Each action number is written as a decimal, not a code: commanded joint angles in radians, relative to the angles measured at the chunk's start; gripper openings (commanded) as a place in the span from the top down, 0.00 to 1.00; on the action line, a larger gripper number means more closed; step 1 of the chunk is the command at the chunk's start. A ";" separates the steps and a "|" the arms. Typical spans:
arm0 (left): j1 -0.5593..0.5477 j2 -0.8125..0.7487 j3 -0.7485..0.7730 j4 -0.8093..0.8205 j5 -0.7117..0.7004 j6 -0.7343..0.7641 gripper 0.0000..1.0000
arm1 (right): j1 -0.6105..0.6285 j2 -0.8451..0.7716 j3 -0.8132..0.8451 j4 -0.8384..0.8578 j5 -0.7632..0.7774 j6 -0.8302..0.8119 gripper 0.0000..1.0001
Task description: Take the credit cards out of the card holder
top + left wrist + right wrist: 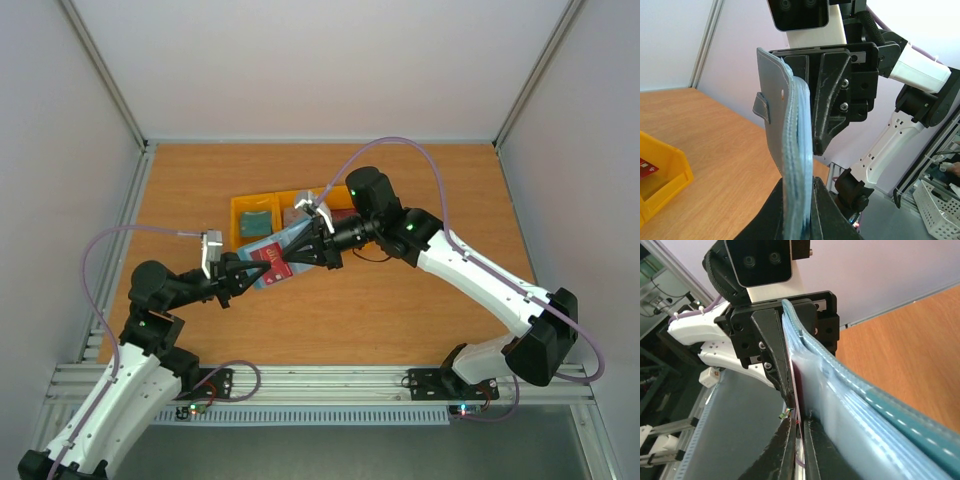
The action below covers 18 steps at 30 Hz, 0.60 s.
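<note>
The dusty-blue card holder is held above the table between both grippers. My left gripper is shut on its lower edge; in the left wrist view the card holder stands edge-on between my fingers. My right gripper is shut on a red card that sticks out of the holder. In the right wrist view the card's thin dark-red edge runs between my closed fingers, beside the blue holder. A teal-green card lies in the yellow bin.
Yellow bins stand on the wooden table just behind the holder, with a greyish card in the middle compartment. One bin corner shows in the left wrist view with a red-and-white item inside. Grey walls enclose the table.
</note>
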 commanded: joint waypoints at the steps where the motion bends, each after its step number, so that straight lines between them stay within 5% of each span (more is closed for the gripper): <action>1: -0.008 0.000 0.019 0.102 0.007 0.013 1.00 | 0.040 0.028 0.008 0.008 -0.053 0.009 0.96; 6: -0.008 -0.003 0.016 0.102 0.020 -0.009 1.00 | 0.040 0.036 0.008 0.034 -0.011 0.045 0.99; 11: -0.008 -0.013 0.004 0.093 -0.001 -0.081 0.81 | -0.006 0.005 -0.024 0.089 -0.019 0.096 0.99; 18: -0.008 -0.018 -0.001 0.102 0.001 -0.094 0.93 | -0.051 -0.022 -0.010 0.026 -0.003 0.064 0.99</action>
